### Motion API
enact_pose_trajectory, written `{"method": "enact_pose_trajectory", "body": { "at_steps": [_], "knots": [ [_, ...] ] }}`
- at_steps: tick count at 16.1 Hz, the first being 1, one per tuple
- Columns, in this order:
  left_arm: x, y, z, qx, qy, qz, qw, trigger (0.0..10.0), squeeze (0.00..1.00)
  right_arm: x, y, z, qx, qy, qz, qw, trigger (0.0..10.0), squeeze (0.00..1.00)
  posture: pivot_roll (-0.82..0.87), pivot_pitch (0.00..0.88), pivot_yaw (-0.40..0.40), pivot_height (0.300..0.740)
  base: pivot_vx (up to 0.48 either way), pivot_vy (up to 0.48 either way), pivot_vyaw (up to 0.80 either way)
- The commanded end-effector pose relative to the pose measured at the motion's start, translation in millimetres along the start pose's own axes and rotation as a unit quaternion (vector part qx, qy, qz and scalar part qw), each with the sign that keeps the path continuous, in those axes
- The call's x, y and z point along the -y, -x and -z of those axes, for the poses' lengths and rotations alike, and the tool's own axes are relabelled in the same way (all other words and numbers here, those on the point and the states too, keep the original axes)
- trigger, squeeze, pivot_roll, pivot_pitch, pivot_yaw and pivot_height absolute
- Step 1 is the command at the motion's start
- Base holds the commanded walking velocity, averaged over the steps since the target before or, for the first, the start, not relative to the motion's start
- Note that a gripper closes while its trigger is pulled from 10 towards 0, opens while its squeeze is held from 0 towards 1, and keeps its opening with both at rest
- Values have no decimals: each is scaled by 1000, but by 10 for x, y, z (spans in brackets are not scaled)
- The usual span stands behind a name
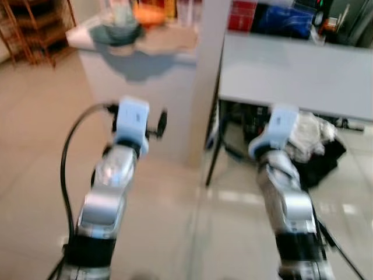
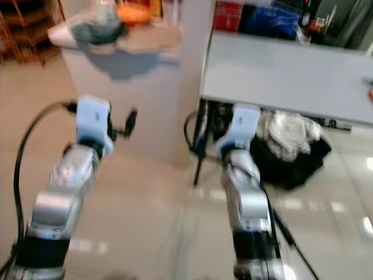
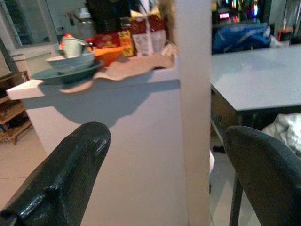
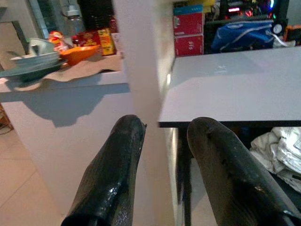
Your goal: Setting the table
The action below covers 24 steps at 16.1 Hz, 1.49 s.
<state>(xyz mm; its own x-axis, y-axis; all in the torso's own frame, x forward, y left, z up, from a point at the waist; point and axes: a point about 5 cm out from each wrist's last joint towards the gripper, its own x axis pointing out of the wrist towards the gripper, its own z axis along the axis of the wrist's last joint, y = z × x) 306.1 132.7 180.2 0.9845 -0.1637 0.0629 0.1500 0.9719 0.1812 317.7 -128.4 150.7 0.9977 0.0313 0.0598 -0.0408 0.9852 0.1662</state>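
A stack of dishes (image 3: 70, 61), a green plate with a pale bowl and a cup on it, stands at the near corner of a white counter (image 1: 140, 64), on a beige mat. An orange bowl (image 4: 80, 52) sits behind it among food packets. To the right, past a white pillar (image 3: 193, 94), stretches a bare grey table (image 1: 291, 70). Both arms are raised forward, short of the counter. My left gripper (image 3: 167, 141) is open wide and holds nothing. My right gripper (image 4: 167, 127) points at the pillar and the table's edge, open by a narrow gap, with nothing in it.
Under the grey table lies a heap of white cloth on a black bag (image 1: 312, 137). Red boxes (image 4: 188, 33) and a blue bag (image 4: 244, 35) stand behind the table. A wooden shelf (image 1: 35, 29) is at the far left. The floor is pale tile.
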Motion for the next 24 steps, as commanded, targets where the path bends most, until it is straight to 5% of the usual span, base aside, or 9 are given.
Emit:
{"method": "enact_pose_trajectory", "body": {
  "at_steps": [1,10,24],
  "knots": [
    [-108,14,16,-15,20,-23,999,10000,0,-97,-27,-44,6,-6,-19,1000,10000,0,88,0,-68,740,304,371,0],
    [-131,-3,-46,-15,28,-27,999,10000,0,-256,-71,-133,6,-29,-64,998,10000,0,88,0,-78,740,450,28,0],
    [-136,23,-65,-17,18,-21,999,10000,0,-235,-63,-197,17,-36,-62,997,10000,0,87,0,-62,740,469,0,0]
  ]
}}
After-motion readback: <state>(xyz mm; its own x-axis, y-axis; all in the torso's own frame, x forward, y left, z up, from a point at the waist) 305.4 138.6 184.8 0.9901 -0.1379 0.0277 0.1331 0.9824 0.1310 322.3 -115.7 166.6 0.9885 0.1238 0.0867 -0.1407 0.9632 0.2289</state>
